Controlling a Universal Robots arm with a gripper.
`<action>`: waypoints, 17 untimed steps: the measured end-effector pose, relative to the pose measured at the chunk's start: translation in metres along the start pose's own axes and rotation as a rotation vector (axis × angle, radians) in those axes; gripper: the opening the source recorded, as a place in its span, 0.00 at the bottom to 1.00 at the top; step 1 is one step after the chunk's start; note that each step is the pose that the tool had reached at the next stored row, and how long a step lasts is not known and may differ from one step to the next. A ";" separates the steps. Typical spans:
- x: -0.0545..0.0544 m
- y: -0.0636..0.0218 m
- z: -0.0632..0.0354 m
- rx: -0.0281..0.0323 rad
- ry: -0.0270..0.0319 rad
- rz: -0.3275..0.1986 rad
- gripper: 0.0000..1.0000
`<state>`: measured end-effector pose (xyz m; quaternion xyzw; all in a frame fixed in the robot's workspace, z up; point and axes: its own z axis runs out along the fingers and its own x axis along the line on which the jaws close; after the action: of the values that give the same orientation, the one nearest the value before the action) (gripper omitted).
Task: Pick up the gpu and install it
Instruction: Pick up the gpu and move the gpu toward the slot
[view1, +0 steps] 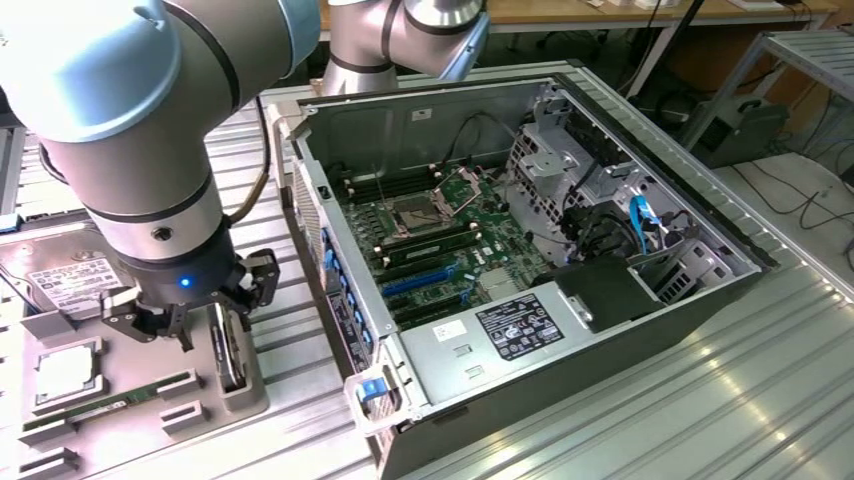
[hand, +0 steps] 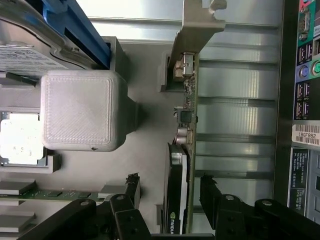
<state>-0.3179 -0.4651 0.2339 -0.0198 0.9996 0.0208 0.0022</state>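
Spread end effector (hand: 170, 182) straddles the gpu (hand: 177, 200) standing on edge, long axis horizontal

Arm (view1: 147, 130): held upright above the gpu (view1: 231, 352), with the wrist pointed straight down.
Gripper (view1: 200, 310): positioned directly over the gpu, jaws spread wide.
Fingers (hand: 132, 187): placed one on each side of the gpu, no contact seen, nothing gripped.

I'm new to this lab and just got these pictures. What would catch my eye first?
The big open computer case lying on its side sits in the middle of the exterior view, its motherboard bared. At that view's left the grey robot arm reaches down, its open gripper straddling the gpu, which stands on edge in a grey holder.
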 end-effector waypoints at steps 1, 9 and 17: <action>0.000 0.0000 0.0000 0.0000 0.0000 0.000 0.60; 0.000 0.0018 0.0003 -0.0001 -0.0002 0.000 0.60; 0.000 0.0053 0.0046 0.0006 0.0001 0.000 0.60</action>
<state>-0.3176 -0.4595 0.2295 -0.0197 0.9996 0.0205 0.0022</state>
